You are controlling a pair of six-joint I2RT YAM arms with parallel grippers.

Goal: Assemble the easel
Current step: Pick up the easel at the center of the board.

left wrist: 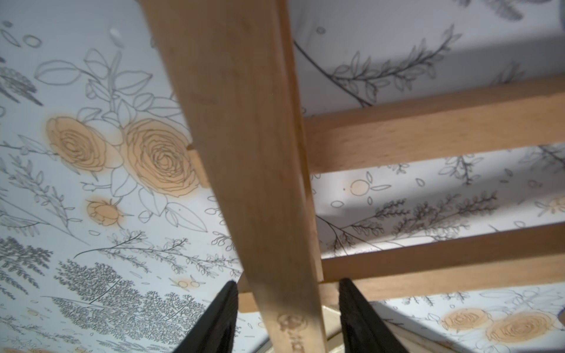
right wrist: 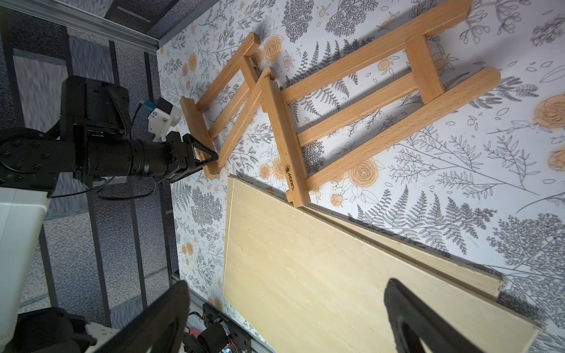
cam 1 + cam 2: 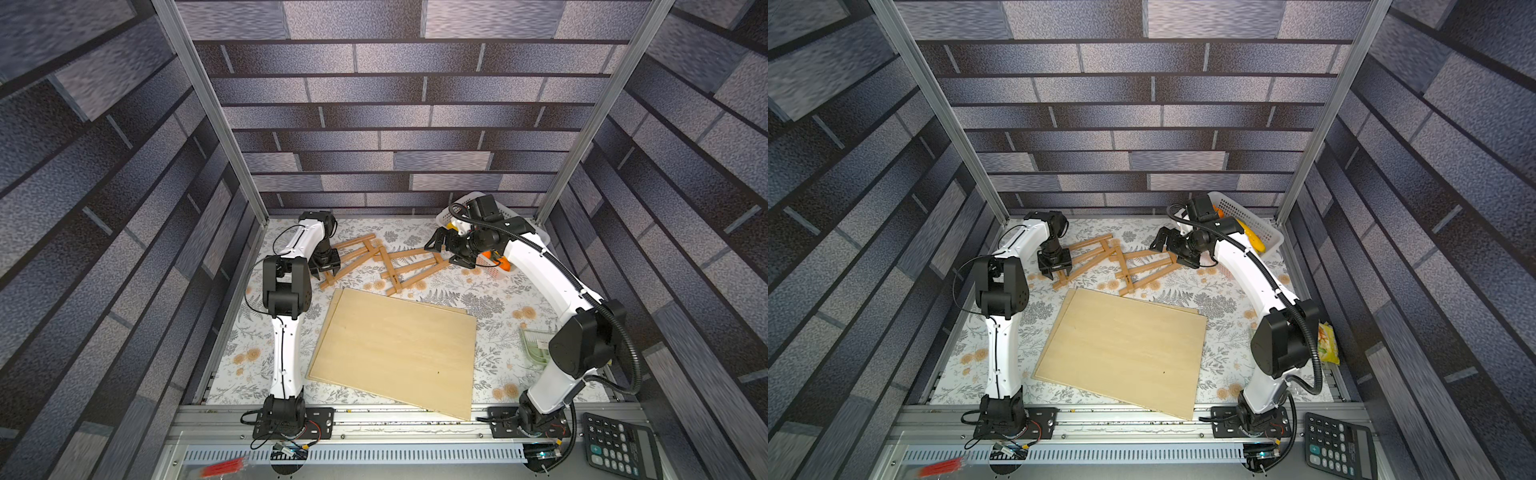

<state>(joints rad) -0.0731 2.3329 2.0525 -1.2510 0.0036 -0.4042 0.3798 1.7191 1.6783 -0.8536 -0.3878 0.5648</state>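
Note:
The wooden easel (image 3: 407,266) lies flat in two pieces on the floral table in both top views (image 3: 1142,266). Its two separate frames meet near the middle. My left gripper (image 3: 328,272) is down at the easel's left end. In the left wrist view, the left gripper (image 1: 289,282) has its black fingers (image 1: 226,308) on either side of a slat of the easel (image 1: 244,152), with a small gap on each side. My right gripper (image 3: 446,252) hovers open over the easel's right end. In the right wrist view, the right gripper (image 2: 287,287) holds nothing.
A large plywood board (image 3: 395,345) lies in front of the easel and overhangs the front rail. A white basket (image 3: 1246,212) with yellow and orange items stands at the back right. A calculator (image 3: 615,444) lies at the front right, and a green tray (image 3: 536,345) sits by the right arm.

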